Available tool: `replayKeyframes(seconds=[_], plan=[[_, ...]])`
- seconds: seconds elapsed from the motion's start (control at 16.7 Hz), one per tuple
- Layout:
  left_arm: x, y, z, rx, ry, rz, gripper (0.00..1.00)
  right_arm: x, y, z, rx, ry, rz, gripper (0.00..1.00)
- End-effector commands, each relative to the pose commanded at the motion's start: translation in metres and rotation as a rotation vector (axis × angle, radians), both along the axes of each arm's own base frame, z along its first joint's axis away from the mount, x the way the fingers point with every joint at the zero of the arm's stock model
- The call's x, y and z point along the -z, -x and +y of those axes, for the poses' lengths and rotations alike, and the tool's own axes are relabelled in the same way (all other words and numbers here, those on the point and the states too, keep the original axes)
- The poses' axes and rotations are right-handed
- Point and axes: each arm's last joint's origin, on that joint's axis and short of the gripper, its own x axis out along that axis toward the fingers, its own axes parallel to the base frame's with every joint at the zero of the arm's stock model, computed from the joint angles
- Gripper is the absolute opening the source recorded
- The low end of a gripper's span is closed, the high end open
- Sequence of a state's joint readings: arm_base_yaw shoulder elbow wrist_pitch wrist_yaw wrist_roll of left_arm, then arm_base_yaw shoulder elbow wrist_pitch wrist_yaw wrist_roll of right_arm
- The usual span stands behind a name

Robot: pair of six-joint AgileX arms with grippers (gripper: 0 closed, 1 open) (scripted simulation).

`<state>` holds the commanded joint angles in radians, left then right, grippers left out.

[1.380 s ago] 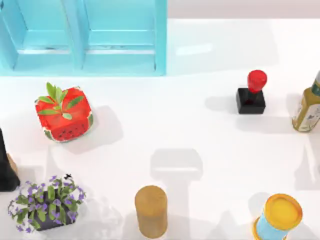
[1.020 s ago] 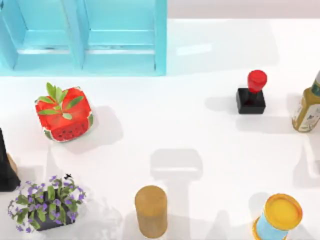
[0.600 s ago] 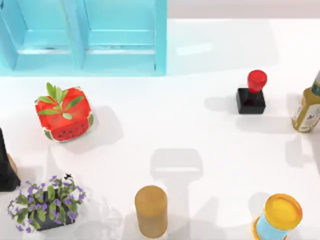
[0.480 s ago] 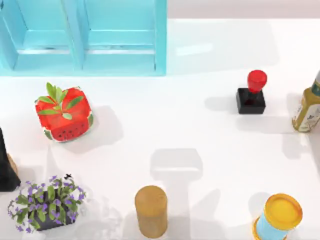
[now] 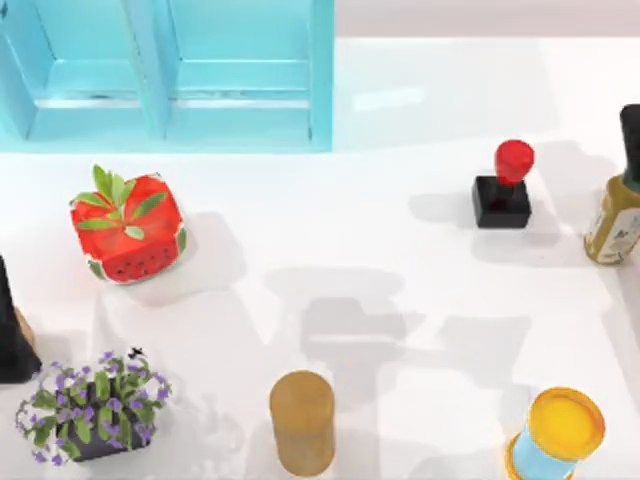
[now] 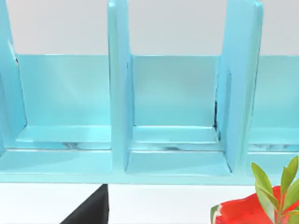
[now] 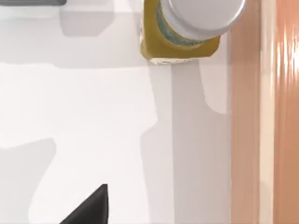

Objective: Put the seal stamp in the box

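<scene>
Open white table [image 5: 330,250] between the box and the stamp, with bare room across the middle. Light-blue box [image 5: 320,90] at the far left of the table, straight walls up, a divider splitting it into compartments, right wall ending near the table's middle.

Seal stamp [image 5: 503,190] on the right half, well apart from the box, standing free with clear surface on every side. Upright on its black square base, red knob on top, long axis vertical. Olive-yellow bottle [image 5: 613,225] near it at the right edge, not touching.

Dark shape above the bottle, probably the right gripper [image 5: 630,140], touching nothing and holding nothing visible; width of the jaws impossible to tell. From the right wrist view, looking down on the bottle's grey cap [image 7: 201,16] beside the table's edge.

Left gripper [image 6: 91,210] low in front of the box's open compartments, beside the watermelon cube [image 5: 128,228]; jaw opening likewise not to be told.

Nearer edge: flower pot [image 5: 90,405], brown cylinder [image 5: 302,420], yellow-lidded can [image 5: 558,435].
</scene>
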<state>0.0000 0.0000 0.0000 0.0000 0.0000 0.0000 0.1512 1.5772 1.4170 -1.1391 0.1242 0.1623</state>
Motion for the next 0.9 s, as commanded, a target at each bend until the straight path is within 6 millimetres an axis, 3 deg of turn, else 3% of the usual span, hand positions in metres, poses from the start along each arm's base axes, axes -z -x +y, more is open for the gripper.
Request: replayKeyframes(seconds=[0.24, 0.48, 0.72, 0.9], plan=[[0.000, 0.000, 0.000, 0.000, 0.000, 0.000, 1.00, -0.005, -0.062, 0.037, -0.034, 0.009, 0.110, 1.00], [0.000, 0.000, 0.000, 0.000, 0.000, 0.000, 1.00, 0.002, -0.108, 0.074, -0.049, -0.030, 0.127, 1.00], [0.000, 0.000, 0.000, 0.000, 0.000, 0.000, 1.00, 0.032, -0.138, 0.091, -0.027, -0.069, 0.174, 1.00], [0.000, 0.000, 0.000, 0.000, 0.000, 0.000, 1.00, 0.040, -0.144, 0.093, -0.017, -0.079, 0.188, 1.00]])
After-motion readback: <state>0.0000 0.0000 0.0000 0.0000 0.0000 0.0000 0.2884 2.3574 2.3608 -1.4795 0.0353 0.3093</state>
